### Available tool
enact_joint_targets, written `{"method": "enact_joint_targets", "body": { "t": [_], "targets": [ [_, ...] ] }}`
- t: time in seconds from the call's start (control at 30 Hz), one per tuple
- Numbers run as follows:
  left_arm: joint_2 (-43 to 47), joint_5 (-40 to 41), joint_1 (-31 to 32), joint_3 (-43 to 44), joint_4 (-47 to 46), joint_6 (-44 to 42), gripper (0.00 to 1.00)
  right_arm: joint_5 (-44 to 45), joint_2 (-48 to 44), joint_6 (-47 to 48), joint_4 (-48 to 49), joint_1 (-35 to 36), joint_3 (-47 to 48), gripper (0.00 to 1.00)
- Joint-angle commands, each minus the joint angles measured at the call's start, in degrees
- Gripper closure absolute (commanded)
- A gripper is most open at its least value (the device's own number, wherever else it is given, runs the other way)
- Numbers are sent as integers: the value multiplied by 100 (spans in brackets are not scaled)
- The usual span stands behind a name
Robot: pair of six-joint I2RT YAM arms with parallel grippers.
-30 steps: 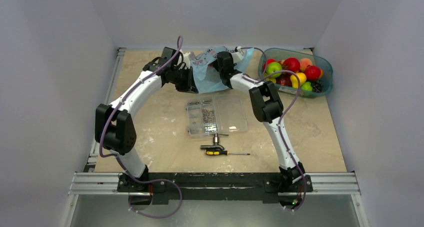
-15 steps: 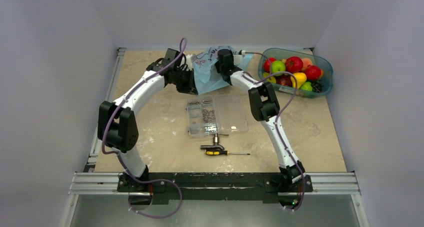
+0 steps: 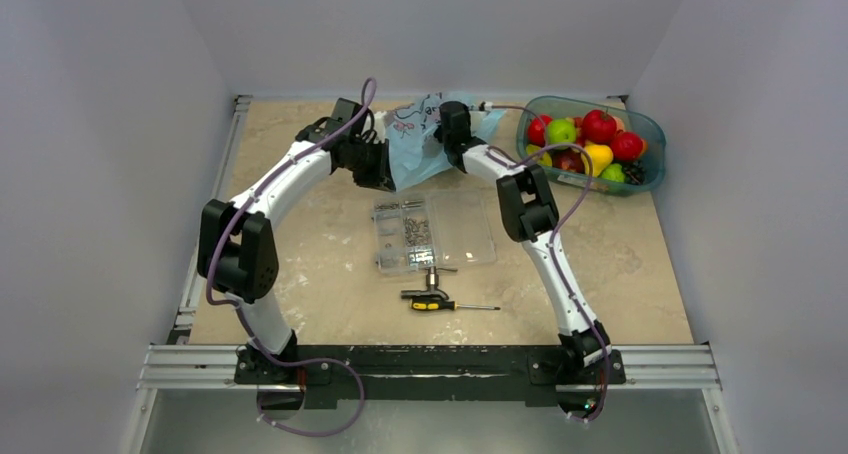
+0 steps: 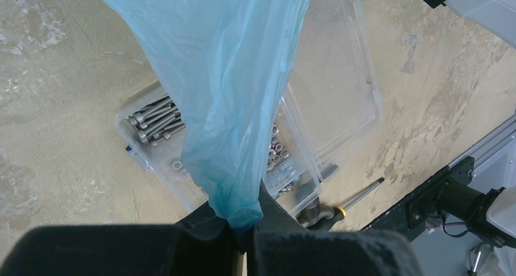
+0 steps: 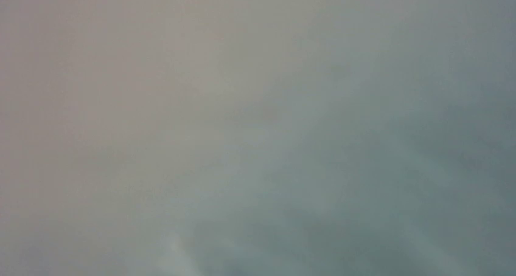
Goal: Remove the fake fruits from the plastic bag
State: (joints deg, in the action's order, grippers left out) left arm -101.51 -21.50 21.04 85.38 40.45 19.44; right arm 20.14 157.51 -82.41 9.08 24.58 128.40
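Your right arm (image 3: pixel 522 202) has shifted a little to the right and lower since a second ago, and its black wrist now sits deeper in the folds of the plastic bag (image 3: pixel 412 142). Your left arm (image 3: pixel 290 179) has barely shifted.

Nearest you on the surface (image 3: pixel 320 274) lies a screwdriver (image 3: pixel 440 303) with a black and yellow handle. Just behind it is the clear compartment box (image 3: pixel 455 229) of screws. Both are where they were.

Beyond the box, the left claw (image 4: pixel 243 226) is pinched tight on a bunched edge of the bag. In the left wrist view the thin blue film stretches up from it, over the box. The bag hangs between the two arms at the back middle of the surface.

The right claw (image 3: pixel 450 119) is buried in the top of the bag. The right wrist view is only a grey-blue blur, so you cannot tell whether it is apart or closed, or whether it holds anything. You cannot see what is inside the bag either.

Farthest back, on the right, the teal tub (image 3: pixel 650 134) holds the fake fruits (image 3: pixel 597 146). A green apple (image 3: pixel 560 131) and the red fruit beside it lie slightly farther right than before.
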Motion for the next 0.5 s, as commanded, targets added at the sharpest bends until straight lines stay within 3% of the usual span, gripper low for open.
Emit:
{"method": "enact_joint_targets", "body": {
  "t": [0.0, 0.1, 0.27, 0.47],
  "targets": [
    [19, 48, 16, 99, 204, -142, 100, 159, -256, 592, 403, -207, -582, 92],
    [24, 37, 14, 117, 205, -135, 100, -44, -585, 956, 804, -208, -1038, 100],
    [27, 45, 14, 145, 201, -95, 100, -609, -1316, 1303, 1893, -191, -2299, 100],
    [26, 15, 5, 162, 152, -21, 100, -1007, -2246, 1840, 2218, -21, -3491, 100]
  ]
}}
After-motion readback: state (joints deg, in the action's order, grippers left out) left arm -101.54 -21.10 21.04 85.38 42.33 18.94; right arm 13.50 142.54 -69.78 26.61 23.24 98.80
